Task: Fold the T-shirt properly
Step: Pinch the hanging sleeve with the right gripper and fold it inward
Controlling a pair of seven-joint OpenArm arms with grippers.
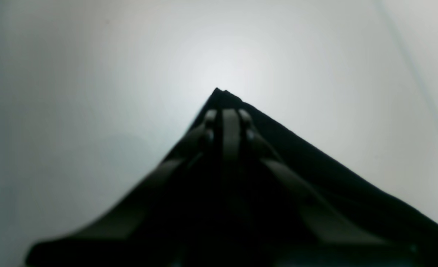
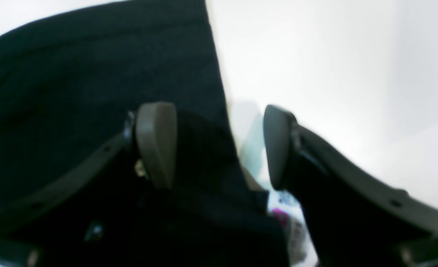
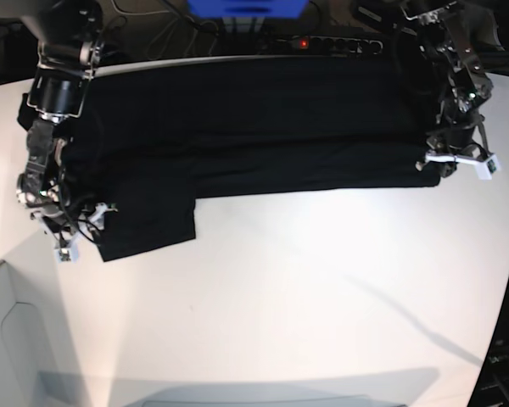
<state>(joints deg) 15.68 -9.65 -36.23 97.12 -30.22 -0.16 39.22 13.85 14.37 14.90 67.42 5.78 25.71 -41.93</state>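
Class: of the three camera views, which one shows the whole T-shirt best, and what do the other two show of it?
The base view: the T-shirt lies spread across the white table, one sleeve sticking out. The left wrist view shows only a black corner pinched in the shut left gripper. The right wrist view shows a broad part of the black cloth under the open right gripper.

You will find no readable text, brand, number or sign anywhere here: the large black cloth T-shirt (image 3: 237,127) shows only plain fabric, and the coloured print patch beside it in the right wrist view is too blurred to read.
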